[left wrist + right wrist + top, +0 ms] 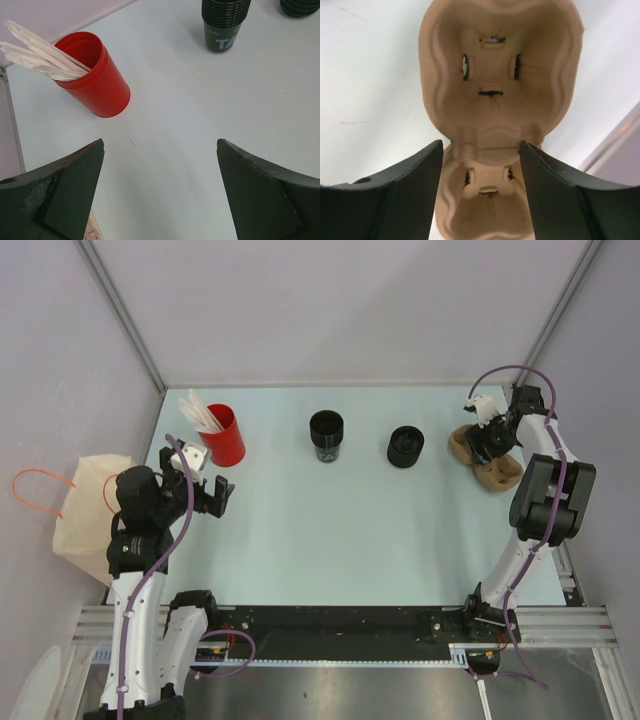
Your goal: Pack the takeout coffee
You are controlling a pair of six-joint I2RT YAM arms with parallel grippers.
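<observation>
Nearest the lens in the left wrist view, the left end effector (160, 141) stands wide, its jaws holding nothing, bare table (170, 110) between them. From the top view it hovers at 9 o'clock on the table, just beside the red cup (225, 436), which holds white sticks (200, 412) leaning out toward 10 o'clock.

The takeout coffee (326, 433), a black cup, stands upright at 12 o'clock, well apart from both arms. A squatter black round piece (405, 446) sits near it at 1 o'clock, not touching.

At 2 o'clock the right end effector (487, 440) is down over a tan pulp cup carrier (497, 472). In the right wrist view its jaws stand at a middling width on either side of the carrier's narrow waist; I cannot tell whether they press on it.

Off the table's edge at 9 o'clock lies a cream bag (85, 510) with orange handles.
</observation>
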